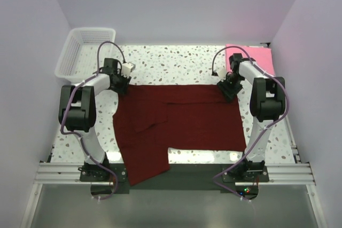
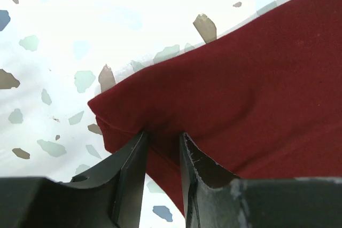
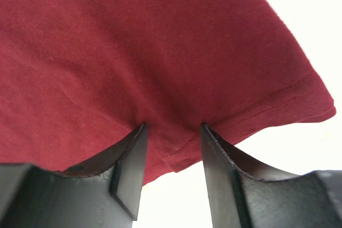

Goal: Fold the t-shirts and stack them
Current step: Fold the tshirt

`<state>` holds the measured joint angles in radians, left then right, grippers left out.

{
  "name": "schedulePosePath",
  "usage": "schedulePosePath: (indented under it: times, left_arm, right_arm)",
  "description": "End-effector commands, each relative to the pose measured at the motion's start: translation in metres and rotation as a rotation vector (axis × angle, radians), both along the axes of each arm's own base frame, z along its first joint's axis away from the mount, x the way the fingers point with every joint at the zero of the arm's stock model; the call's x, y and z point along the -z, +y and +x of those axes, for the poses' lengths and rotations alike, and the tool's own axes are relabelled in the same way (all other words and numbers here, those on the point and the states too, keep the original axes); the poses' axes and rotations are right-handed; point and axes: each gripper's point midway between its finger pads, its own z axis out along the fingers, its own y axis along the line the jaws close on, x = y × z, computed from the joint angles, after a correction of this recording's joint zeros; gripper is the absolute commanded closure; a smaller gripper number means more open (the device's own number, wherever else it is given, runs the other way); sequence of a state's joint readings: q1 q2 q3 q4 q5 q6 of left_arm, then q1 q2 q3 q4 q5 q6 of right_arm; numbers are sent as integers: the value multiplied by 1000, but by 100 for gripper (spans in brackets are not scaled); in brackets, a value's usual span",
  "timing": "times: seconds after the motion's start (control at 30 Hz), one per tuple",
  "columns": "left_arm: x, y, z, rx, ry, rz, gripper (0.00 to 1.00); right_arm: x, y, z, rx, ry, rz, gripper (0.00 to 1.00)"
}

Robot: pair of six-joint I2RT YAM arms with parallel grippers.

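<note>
White terrazzo worktop (image 1: 176, 62) flecked grey and brown, brightly lit. Plain pale lavender walls (image 1: 176, 4) rise behind it and at both sides. An aluminium rail (image 1: 176, 172) runs along its near edge; beyond that, grey floor (image 1: 171, 209).

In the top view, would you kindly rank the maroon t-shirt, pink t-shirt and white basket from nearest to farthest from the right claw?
1. maroon t-shirt, its far right corner under the right claw.
2. pink t-shirt, folded, just beyond at far right.
3. white basket, far left corner.
</note>
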<state>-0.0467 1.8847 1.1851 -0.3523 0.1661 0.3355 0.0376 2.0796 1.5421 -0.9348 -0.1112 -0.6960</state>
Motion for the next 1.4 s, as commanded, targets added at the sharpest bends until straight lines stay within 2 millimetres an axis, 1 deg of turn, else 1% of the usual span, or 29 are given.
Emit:
schedulePosePath:
  times: [0.0, 0.03, 0.17, 0.2, 0.27, 0.3, 0.33, 0.4, 0.43, 0.5, 0.6, 0.67, 0.7, 0.73, 0.8, 0.83, 0.87, 0.9, 0.93, 0.97, 1.0, 1.03, 1.07, 1.1, 1.13, 1.17, 1.23, 1.27, 1.37]
  left_arm:
    - [17, 8, -7, -2, 36, 35, 65]
    - [24, 9, -7, -5, 54, 39, 65]
    - [24, 14, 11, -7, 45, 49, 65]
    - [18, 15, 22, -7, 27, 54, 65]
    - [24, 18, 32, -6, 39, 67, 65]
    - [17, 17, 45, -6, 20, 66, 65]
    - [24, 17, 49, -3, 31, 65, 65]
    - [16, 15, 67, 3, 8, 55, 65]
    - [20, 11, 71, 13, 16, 38, 64]
    - [6, 4, 84, 33, -16, 1, 63]
    - [-22, -13, 91, 100, -72, -74, 61]
    - [-59, -30, 89, 167, -132, -149, 58]
    - [-70, -36, 80, 194, -129, -177, 57]
    - [-101, -46, 73, 262, -183, -216, 55]
    - [-117, -54, 48, 322, -173, -247, 50]
    - [-144, -59, 35, 388, -230, -254, 48]
    - [-149, -61, 24, 419, -235, -258, 46]
    - [-140, -62, -2, 442, -175, -270, 45]
    - [-155, -64, -18, 522, -213, -255, 45]
    - [-155, -65, -33, 560, -200, -251, 40]
    - [-149, -63, -63, 618, -166, -239, 40]
    - [-145, -63, -78, 655, -155, -231, 40]
    - [-127, -61, -104, 673, -85, -238, 40]
    - [-132, -59, -116, 714, -120, -206, 40]
    - [-127, -56, -127, 731, -110, -187, 39]
    - [-112, -54, -146, 743, -67, -191, 39]
    - [-110, -50, -160, 774, -83, -144, 39]
    - [-100, -49, -171, 776, -58, -141, 39]
    - [-95, -48, -184, 786, -59, -129, 39]
  right_arm:
    - [12, -10, -7, 14, 16, -42, 49]
    - [12, -9, -5, 18, 11, -37, 49]
    - [14, -9, 5, 42, 2, -38, 48]
    - [17, -9, 7, 45, 2, -41, 48]
    - [16, -10, 17, 55, -25, -46, 47]
    - [16, -10, 20, 62, -29, -47, 47]
    - [16, -9, 28, 66, -41, -44, 47]
    - [15, -6, 34, 84, -49, -31, 46]
    - [13, -5, 42, 88, -67, -29, 46]
    - [7, -5, 52, 104, -95, -22, 45]
    - [-15, 4, 62, 100, -119, 20, 43]
    - [-39, 10, 58, 86, -121, 57, 43]
    - [-49, 13, 54, 73, -116, 78, 41]
    - [-58, 17, 44, 63, -99, 99, 35]
    - [-91, 22, 32, 24, -143, 131, 32]
    - [-96, 23, 15, 7, -115, 141, 30]
    - [-103, 25, 6, -18, -119, 156, 29]
    - [-122, 25, -6, -39, -154, 162, 28]
    - [-116, 26, -29, -56, -95, 165, 27]
    - [-118, 25, -41, -92, -86, 161, 24]
    - [-130, 25, -55, -119, -108, 160, 23]
    - [-120, 24, -80, -139, -36, 158, 22]
    - [-119, 21, -93, -173, -31, 141, 22]
    - [-126, 21, -106, -196, -51, 131, 22]
    - [-113, 18, -128, -220, -6, 121, 22]
    - [-109, 17, -139, -240, 6, 106, 22]
    - [-96, 7, -166, -294, 8, 31, 24]
    - [-91, 4, -175, -313, 7, 12, 25]
    - [-77, -5, -197, -363, -18, -61, 36]
